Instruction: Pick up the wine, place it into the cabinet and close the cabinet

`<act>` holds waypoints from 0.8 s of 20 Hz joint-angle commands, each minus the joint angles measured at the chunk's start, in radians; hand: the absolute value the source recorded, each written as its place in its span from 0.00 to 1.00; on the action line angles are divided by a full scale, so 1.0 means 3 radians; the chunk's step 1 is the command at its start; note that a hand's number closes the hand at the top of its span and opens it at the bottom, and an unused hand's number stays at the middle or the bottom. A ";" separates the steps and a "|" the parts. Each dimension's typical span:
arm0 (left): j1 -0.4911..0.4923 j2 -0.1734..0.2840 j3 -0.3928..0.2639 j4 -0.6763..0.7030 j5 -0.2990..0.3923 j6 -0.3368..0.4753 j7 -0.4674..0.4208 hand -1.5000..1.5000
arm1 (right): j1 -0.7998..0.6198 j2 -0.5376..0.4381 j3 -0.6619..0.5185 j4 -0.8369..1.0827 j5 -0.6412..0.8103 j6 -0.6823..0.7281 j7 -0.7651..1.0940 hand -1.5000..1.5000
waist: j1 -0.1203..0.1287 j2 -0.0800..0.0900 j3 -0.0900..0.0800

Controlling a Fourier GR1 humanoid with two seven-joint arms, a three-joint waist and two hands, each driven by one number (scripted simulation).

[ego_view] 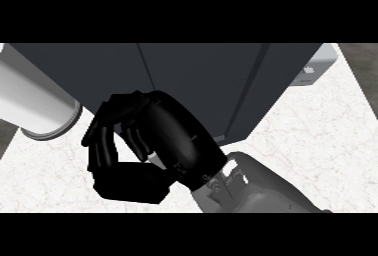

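My right hand (159,145) fills the middle of the head view, its grey forearm (258,192) coming in from the lower right. The fingers (103,140) are curled down toward the thumb (136,182), and a small pale bit of something thin shows inside them. The hand hovers just in front of the dark grey cabinet (199,75), which spans the top of the view; its front shows vertical seams, and a panel edge (244,100) slants down on the right. I see no wine bottle anywhere. The left hand does not appear.
A big white cylinder (33,100) with a rimmed end lies at the left, beside the cabinet. A small white object (314,70) sits at the upper right. White marbled counter (317,140) surrounds the hand on the right and below.
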 commanded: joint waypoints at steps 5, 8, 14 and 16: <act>-0.0108 -0.0101 0.0007 0.0009 -0.0086 -0.0128 0.0316 0.00 | -0.0448 0.0000 -0.0514 0.0985 -0.0026 0.0168 -0.0532 1.00 | -0.0029 0.0009 0.0001; -0.0380 -0.0160 -0.0109 -0.0082 -0.0103 0.0072 0.0490 0.00 | -0.0431 -0.0023 -0.0672 0.1209 0.0001 0.0371 -0.0706 1.00 | -0.0065 0.0010 0.0002; -0.0576 -0.0351 -0.0568 -0.0229 -0.0509 0.0472 0.0633 0.00 | -0.0622 -0.0226 -0.0998 0.1744 -0.0067 0.0656 -0.1113 1.00 | -0.0056 0.0026 0.0003; -0.0702 -0.0421 -0.0672 -0.0142 -0.0557 0.0546 0.0625 0.00 | -0.0690 -0.0367 -0.1132 0.1721 -0.0118 0.0710 -0.1098 1.00 | -0.0081 0.0028 0.0002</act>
